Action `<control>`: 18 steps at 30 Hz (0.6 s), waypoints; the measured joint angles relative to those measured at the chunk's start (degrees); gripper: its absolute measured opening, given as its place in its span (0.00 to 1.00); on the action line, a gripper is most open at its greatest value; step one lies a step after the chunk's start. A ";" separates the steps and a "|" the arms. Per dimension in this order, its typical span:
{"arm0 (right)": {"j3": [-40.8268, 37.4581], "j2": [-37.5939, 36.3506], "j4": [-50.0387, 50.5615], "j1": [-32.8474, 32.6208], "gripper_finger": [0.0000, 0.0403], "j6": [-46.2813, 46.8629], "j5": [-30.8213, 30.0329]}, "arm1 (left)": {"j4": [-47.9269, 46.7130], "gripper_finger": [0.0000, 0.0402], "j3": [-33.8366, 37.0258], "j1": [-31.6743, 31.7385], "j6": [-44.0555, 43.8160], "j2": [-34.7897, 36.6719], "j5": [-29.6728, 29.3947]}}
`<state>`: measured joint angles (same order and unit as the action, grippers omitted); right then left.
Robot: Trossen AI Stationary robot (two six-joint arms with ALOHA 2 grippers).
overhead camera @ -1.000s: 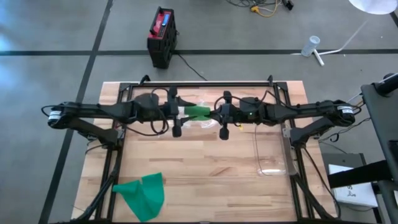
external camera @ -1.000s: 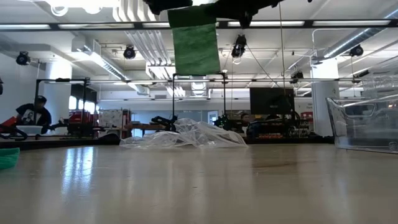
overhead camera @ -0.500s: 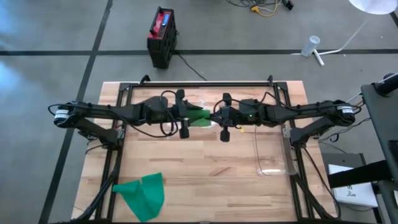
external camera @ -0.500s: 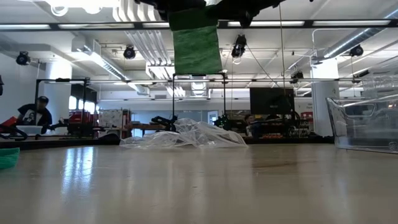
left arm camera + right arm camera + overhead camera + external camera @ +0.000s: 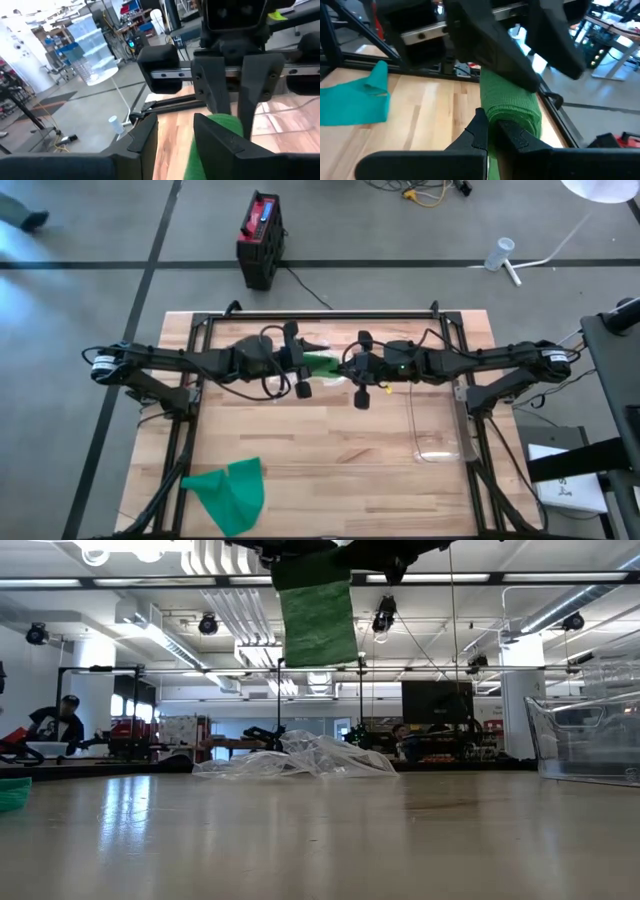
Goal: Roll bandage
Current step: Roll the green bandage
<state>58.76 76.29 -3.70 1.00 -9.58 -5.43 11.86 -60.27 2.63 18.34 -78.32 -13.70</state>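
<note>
Both arms are meeting up high over the far middle of the wooden table (image 5: 330, 450), and the green bandage (image 5: 320, 364) is hanging right between the two claws, well clear of the tabletop. In the low view it's dangling as a flat green strip (image 5: 317, 608) straight down from the grippers at the top edge.

The right gripper (image 5: 352, 366) is clamping the rolled end of the bandage. In its wrist view the fingers (image 5: 480, 131) are pinching tight around the green roll (image 5: 512, 102), with the other arm's fingers looming just beyond it.

The left gripper (image 5: 299, 366) is sitting just on the opposite side of the bandage, facing the right one. Its fingers (image 5: 220, 140) are spread apart, and the bandage (image 5: 212, 140) is showing past the one nearest it, so it's not squeezing anything.

Crumpled clear plastic wrap (image 5: 300, 757) is lying on the table roughly under the claws. A clear plastic bin (image 5: 438, 425) is off beside the right arm, and a second teal-green bandage (image 5: 228, 494) is lying loose well away from both claws, near the table's front edge on the left arm's side.
</note>
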 joint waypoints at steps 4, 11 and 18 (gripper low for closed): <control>0.00 0.00 0.06 -0.01 0.01 1.34 0.27 | -1.45 0.30 -0.18 -0.60 0.67 1.75 0.28; 0.00 -0.04 0.38 0.10 0.01 2.50 -0.02 | -10.37 0.30 -1.60 -0.94 -0.03 4.02 0.75; 0.00 0.19 0.73 0.13 0.01 2.57 -0.61 | -8.78 0.29 -1.63 -0.90 -0.85 0.90 2.21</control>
<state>58.76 76.48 -2.97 1.13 -7.02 -6.04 3.07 -61.90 1.73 17.50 -77.42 -11.49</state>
